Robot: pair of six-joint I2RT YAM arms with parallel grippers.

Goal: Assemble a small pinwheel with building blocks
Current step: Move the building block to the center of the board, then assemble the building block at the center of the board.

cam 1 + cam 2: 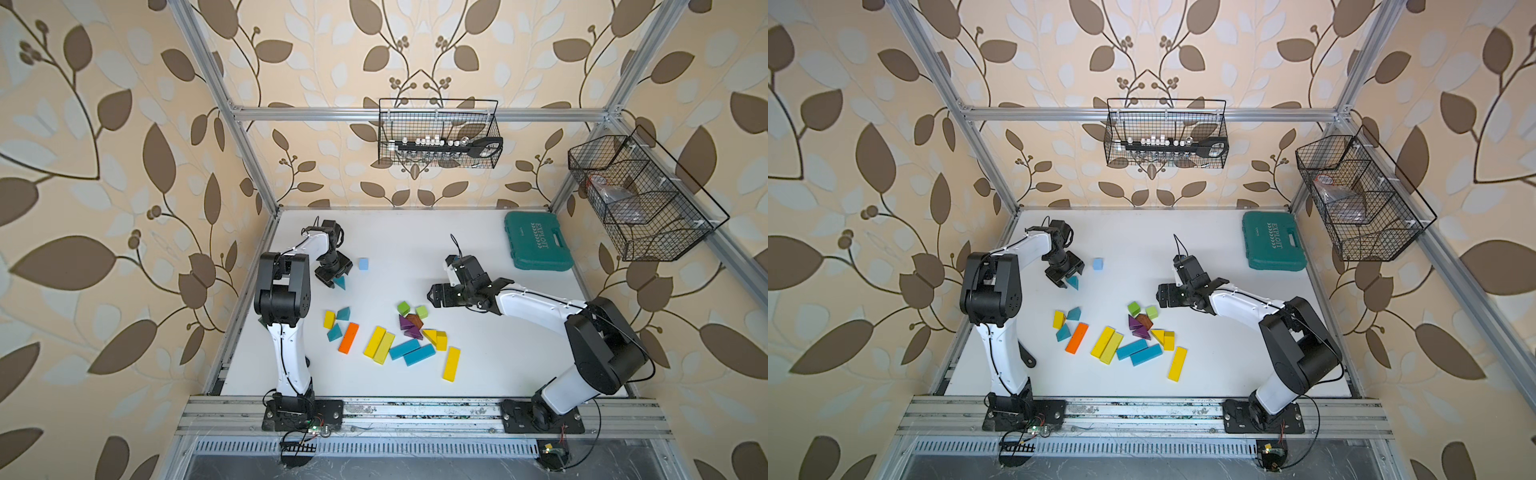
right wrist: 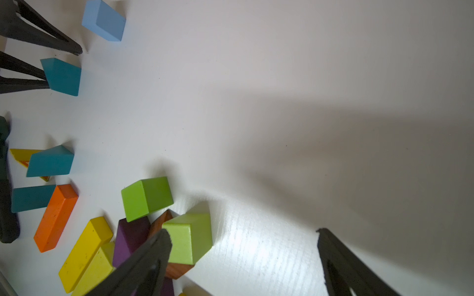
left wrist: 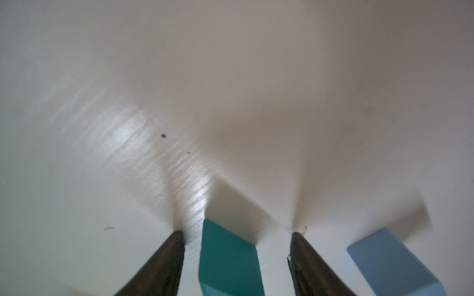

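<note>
My left gripper (image 1: 337,277) (image 3: 237,233) stands open over a teal wedge (image 1: 340,283) (image 3: 228,258) on the white table, with a gap on each side of it. A light-blue cube (image 1: 363,263) (image 3: 384,261) lies just outside one finger. The other building blocks lie in a loose pile: two green cubes (image 1: 403,308), purple wedges (image 1: 407,326), yellow bars (image 1: 379,344), blue bars (image 1: 411,352), an orange bar (image 1: 348,337). My right gripper (image 1: 465,297) (image 2: 243,232) is wide open and empty, one finger beside a green cube (image 2: 189,238).
A large teal tool case (image 1: 538,241) lies at the back right of the table. Wire baskets hang on the back rail (image 1: 436,133) and the right rail (image 1: 640,199). Two teal wedges (image 1: 343,313) and a small yellow block (image 1: 329,319) sit near the left arm.
</note>
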